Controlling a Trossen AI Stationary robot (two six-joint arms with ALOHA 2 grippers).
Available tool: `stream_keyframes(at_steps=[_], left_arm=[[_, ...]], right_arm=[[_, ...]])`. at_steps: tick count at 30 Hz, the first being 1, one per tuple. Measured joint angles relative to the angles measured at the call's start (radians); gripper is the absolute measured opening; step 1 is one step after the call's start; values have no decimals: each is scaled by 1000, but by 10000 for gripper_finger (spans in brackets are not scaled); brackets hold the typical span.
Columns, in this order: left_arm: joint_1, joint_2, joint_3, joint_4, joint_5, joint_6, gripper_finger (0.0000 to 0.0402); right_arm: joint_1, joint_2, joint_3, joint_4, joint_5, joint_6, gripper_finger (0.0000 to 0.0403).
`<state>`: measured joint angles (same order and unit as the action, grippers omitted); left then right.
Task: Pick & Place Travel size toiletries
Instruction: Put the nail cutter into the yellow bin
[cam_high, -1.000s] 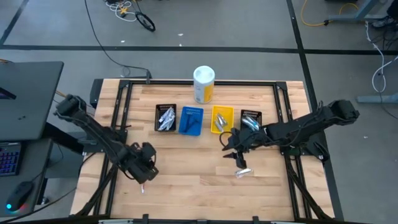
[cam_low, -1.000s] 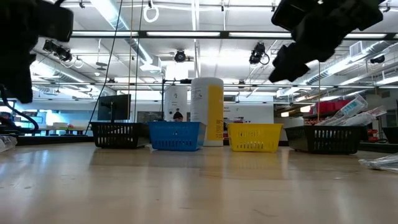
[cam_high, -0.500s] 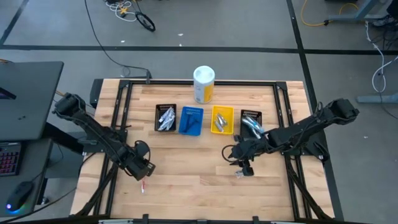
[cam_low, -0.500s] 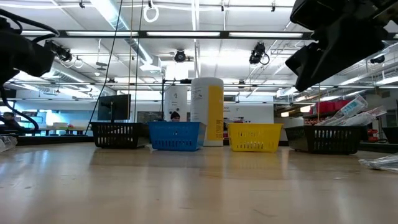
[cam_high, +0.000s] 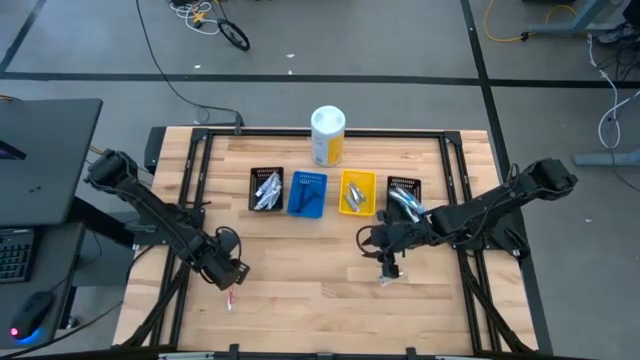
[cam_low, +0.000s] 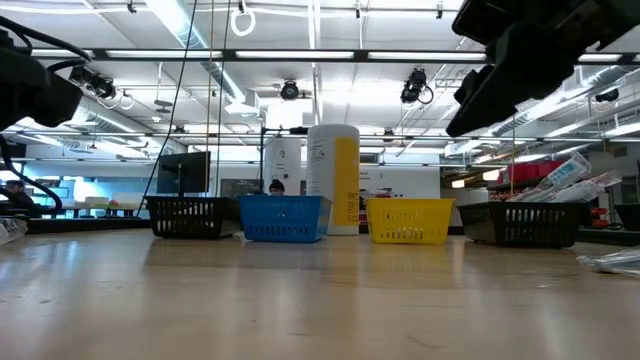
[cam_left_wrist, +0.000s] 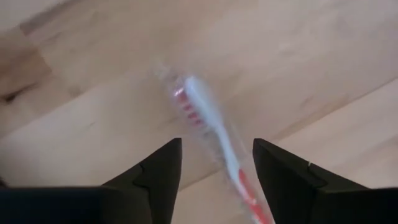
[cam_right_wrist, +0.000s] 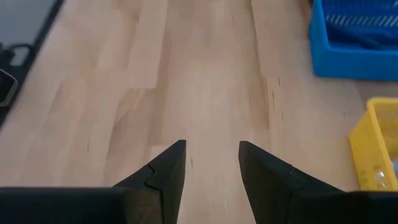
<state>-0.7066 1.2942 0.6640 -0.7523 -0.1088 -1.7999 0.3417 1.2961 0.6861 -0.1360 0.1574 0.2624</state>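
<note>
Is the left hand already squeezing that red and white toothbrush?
No. In the left wrist view the toothbrush lies on the table between the left hand's spread fingers, with gaps on both sides.

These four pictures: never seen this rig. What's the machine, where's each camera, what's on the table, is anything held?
It is a two-armed robot at a wooden table, each arm ending in a two-finger gripper. One camera looks straight down, one sits at table height, and one rides on each wrist.

Near the far edge stand four small bins in a row: a black bin, a blue bin, a yellow bin and another black bin, with a white-and-yellow canister behind them.

The left gripper is open over a red-and-white toothbrush lying on the wood; its fingers straddle it without gripping. The right gripper is open and empty over bare wood, close to a small clear packet on the table. Nothing is held.
</note>
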Motion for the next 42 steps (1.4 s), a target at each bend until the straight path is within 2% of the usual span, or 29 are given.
stream_keyframes(at_steps=[3,10,22,30,37,42], left_arm=[[1,1,0,21,-49,-4,214],[1,2,0,28,-89,7,209],[0,2,0,25,-31,-28,211],[0,-7,-167,214,-6,-52,209],[-1,-7,-176,199,-14,-43,191],[-1,-6,-161,192,-34,-12,192]], right_arm=[[0,0,0,33,0,2,158],[0,0,0,50,0,-1,158],[0,0,0,51,-1,-1,158],[0,0,0,51,-2,-1,158],[0,0,0,69,-3,-9,158],[15,0,0,-4,-108,-30,158]])
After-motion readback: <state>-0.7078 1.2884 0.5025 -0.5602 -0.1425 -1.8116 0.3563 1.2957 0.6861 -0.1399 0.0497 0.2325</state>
